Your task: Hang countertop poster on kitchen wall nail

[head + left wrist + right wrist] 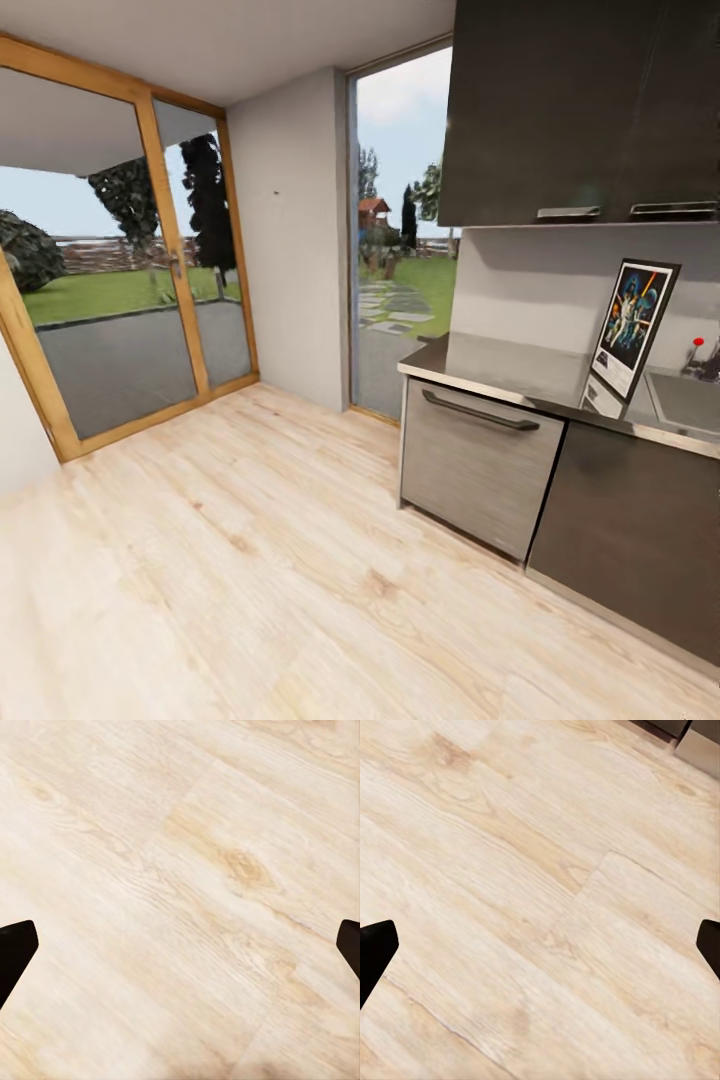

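The poster stands upright on the kitchen countertop, away from the grey wall, next to the sink; its reflection shows in the steel below it. A tiny dark wall nail sits on the pale plaster between the two windows. In the left wrist view my left gripper is open over the wooden floor, its dark fingertips at the picture's edges. My right gripper is open too, fingertips wide apart, with nothing between them but floorboards.
Dark upper cabinets hang over the worktop. Below it are a brushed-metal drawer front with a bar handle and a dark cabinet door. A sink lies right of the poster. A wood-framed glass door fills the left; light wooden floor spreads ahead.
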